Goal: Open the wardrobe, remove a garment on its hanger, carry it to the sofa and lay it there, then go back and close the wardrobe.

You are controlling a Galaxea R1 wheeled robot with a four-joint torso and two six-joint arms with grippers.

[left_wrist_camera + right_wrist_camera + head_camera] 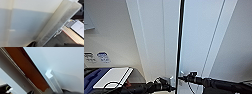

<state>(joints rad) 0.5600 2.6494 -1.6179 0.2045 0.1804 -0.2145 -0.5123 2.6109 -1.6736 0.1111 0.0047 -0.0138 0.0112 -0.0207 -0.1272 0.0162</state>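
Wardrobe (159, 37) ajar, interior mostly hidden

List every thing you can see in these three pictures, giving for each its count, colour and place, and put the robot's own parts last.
wardrobe: one, white, straight ahead, doors parted by a narrow dark gap.
door handles: two, white, either side of the gap.
orange garment: one, rust-orange, inside, seen through the gap.
wall labels: two, blue and white, on the wall left of the wardrobe.
flat panel: one, white, low on the left.
left gripper: one, black, at the left handle.
right gripper: one, black, at the right handle.
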